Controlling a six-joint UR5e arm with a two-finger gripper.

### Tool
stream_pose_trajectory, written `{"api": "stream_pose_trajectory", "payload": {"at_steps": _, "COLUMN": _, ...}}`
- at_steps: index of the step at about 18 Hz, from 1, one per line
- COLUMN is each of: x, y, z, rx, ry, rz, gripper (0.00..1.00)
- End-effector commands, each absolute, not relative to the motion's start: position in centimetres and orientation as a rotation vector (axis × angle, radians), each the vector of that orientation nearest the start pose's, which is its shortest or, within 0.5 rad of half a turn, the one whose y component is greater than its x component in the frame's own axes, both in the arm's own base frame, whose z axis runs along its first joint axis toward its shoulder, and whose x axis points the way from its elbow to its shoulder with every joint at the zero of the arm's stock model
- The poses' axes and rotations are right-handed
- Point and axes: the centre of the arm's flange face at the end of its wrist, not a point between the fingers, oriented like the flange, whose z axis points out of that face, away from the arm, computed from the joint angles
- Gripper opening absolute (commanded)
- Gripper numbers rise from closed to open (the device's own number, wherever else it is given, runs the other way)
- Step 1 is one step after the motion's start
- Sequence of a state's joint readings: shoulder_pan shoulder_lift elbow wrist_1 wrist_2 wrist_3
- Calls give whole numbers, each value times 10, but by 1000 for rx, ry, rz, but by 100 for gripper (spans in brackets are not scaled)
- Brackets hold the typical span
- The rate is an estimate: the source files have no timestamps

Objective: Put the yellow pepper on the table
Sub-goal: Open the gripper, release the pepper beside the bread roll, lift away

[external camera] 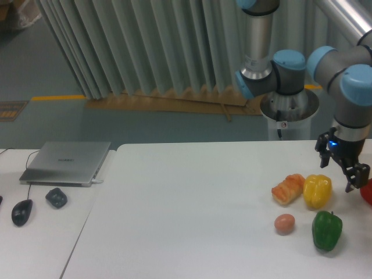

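The yellow pepper [317,190] rests on the white table [192,215], glossy and lobed, touching the right end of an orange-yellow bread-like piece [288,188]. My gripper [339,172] hangs just to the right of the pepper and well above it. It is open, with nothing between its dark fingers. A wide gap separates the nearer finger from the pepper.
A green pepper [326,230] stands in front of the yellow one, with a brown egg [284,223] to its left. A red object [367,191] shows at the right edge. On the smaller left desk lie a laptop [67,161], a mouse [22,211] and a dark lump [56,197].
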State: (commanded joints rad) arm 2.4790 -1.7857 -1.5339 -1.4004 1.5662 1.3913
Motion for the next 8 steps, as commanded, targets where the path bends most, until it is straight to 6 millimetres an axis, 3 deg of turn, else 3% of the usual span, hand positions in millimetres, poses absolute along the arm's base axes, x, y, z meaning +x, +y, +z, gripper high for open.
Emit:
{"api": "stream_pose_trajectory", "payload": {"at_steps": 5, "x": -315, "y": 471, "z": 428, "rx": -3030, "ry": 843, "rz": -56, "gripper": 100}}
{"api": "stream_pose_trajectory", "payload": {"at_steps": 8, "x": -299, "y": 471, "z": 433, "rx": -3030, "ry": 856, "rz": -64, "gripper": 100}}
